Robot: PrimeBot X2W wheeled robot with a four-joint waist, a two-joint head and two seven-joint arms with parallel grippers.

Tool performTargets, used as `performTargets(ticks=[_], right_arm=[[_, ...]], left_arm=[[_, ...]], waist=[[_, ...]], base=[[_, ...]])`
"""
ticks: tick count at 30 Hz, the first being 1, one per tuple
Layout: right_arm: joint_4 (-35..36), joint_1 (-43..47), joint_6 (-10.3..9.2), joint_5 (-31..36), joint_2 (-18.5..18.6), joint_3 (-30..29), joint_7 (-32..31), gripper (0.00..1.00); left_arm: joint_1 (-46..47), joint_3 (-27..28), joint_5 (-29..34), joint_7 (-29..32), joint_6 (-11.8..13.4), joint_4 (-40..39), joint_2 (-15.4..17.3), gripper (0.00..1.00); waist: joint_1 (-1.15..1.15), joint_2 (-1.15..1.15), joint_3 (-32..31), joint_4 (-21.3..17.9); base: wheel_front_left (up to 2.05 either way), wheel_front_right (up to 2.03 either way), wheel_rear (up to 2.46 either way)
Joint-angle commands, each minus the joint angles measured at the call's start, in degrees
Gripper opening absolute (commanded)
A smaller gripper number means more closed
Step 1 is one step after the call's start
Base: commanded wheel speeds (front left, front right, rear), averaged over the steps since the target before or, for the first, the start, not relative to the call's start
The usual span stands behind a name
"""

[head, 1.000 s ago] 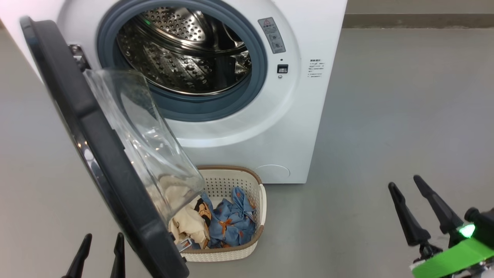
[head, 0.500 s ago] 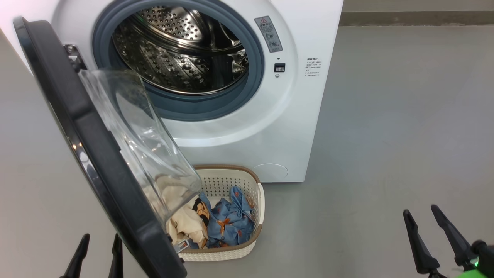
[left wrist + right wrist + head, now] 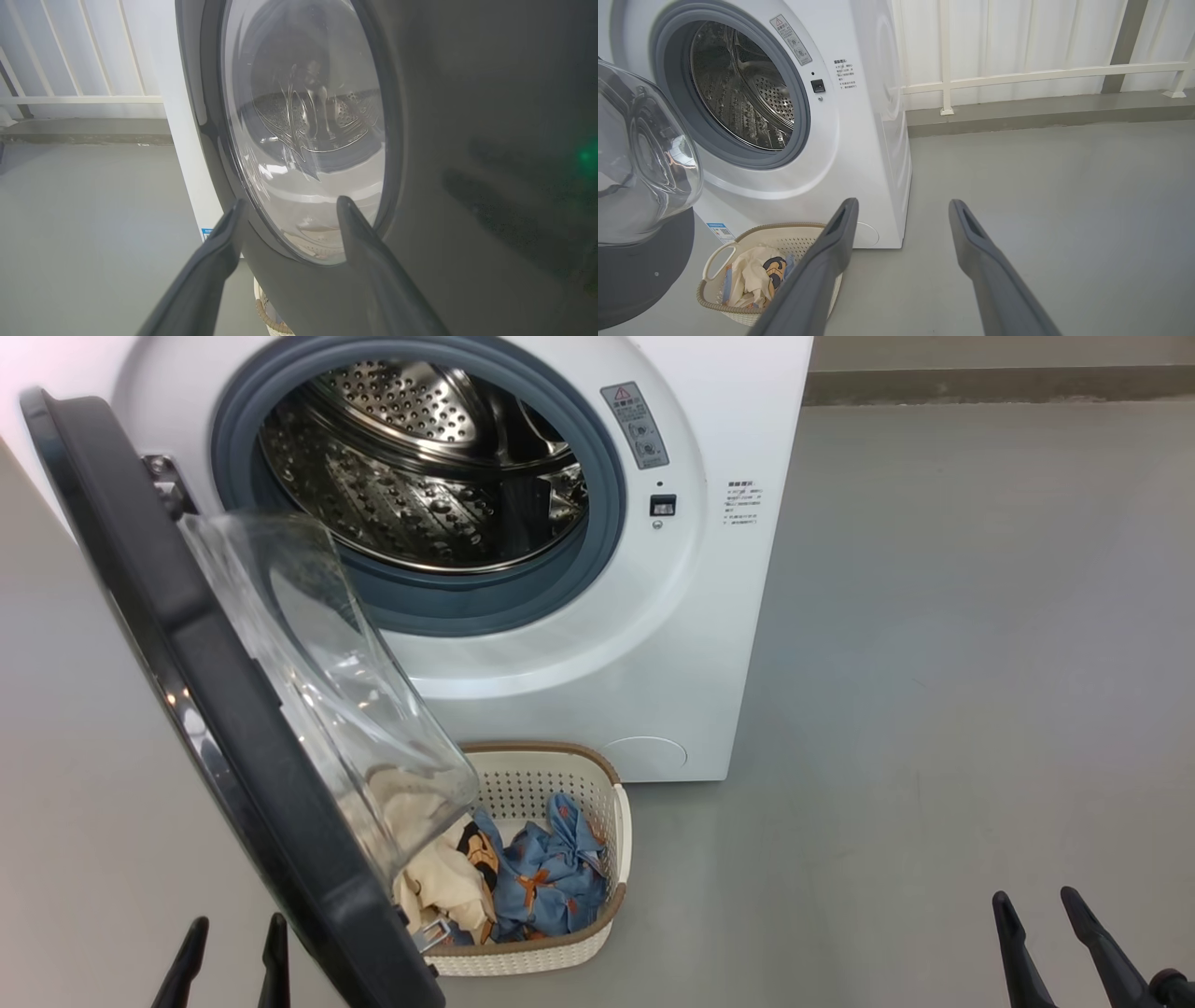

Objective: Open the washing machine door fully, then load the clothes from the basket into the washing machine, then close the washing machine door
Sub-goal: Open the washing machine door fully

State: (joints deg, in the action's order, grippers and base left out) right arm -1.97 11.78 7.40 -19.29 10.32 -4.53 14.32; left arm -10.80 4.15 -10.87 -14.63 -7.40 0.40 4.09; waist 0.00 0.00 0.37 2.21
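Finds washing machine door (image 3: 219,709) swung wide, overhanging basket (image 3: 523,784) on the floor at washing machine (image 3: 691,616) front. Counts clothes (image 3: 523,882) all in basket, drum (image 3: 420,495) bare. Leaves loading and closing undone. Notes left tool (image 3: 236,933), right tool (image 3: 1034,901) fingers apart, empty

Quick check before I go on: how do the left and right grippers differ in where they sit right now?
The left gripper sits close beside the outer face of the washing machine door; the right gripper hangs over bare floor, well clear of it. The left gripper points at the door glass; the right gripper points past the washing machine's right edge at bare floor. Both are open and empty.
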Motion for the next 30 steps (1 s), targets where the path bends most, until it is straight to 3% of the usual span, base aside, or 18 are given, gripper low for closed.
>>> performTargets(ticks=[1,6,7,9,10,21,30], right_arm=[[1.3,-0.58,0.09,0.91,0.85,0.83,0.68,1.0],[1.43,-0.53,0.09,1.05,0.94,0.59,0.68,1.0],[1.45,-0.53,0.09,1.08,0.99,0.57,0.68,1.0],[1.44,-0.53,0.09,1.14,1.05,0.56,0.68,1.0],[1.41,-0.55,0.09,1.18,1.06,0.58,0.68,1.0],[1.35,-0.28,0.09,1.3,1.13,0.75,0.68,1.0],[1.44,0.26,0.09,1.52,1.12,0.29,0.68,1.0]], left_arm=[[1.13,2.08,0.52,-0.37,-0.09,-1.39,0.76,1.0],[1.16,2.06,0.57,-0.37,-0.09,-1.03,0.71,0.99],[1.17,2.05,0.58,-0.37,-0.09,-0.91,0.69,0.84],[1.14,2.07,0.57,-0.37,-0.09,-0.6,0.63,0.42],[1.09,2.08,0.52,-0.37,-0.09,-0.35,0.59,0.0],[1.05,4.07,0.27,-0.37,-0.09,0.87,-0.03,0.0],[4.37,12.92,0.88,-0.37,-0.09,-5.1,-0.82,0.0]], waist=[[0.0,0.0,0.0,-0.03],[0.0,0.0,0.03,0.15],[0.0,0.0,0.03,0.23],[0.0,0.0,0.02,0.37],[0.0,0.0,0.02,0.44],[0.0,0.0,0.02,0.88],[0.0,0.0,-0.25,1.71]], base=[[0.0,0.0,0.0],[0.0,0.0,0.0],[0.0,0.0,0.0],[0.0,0.0,0.0],[0.0,0.0,0.0],[0.0,0.0,0.0],[0.0,0.0,0.0]])
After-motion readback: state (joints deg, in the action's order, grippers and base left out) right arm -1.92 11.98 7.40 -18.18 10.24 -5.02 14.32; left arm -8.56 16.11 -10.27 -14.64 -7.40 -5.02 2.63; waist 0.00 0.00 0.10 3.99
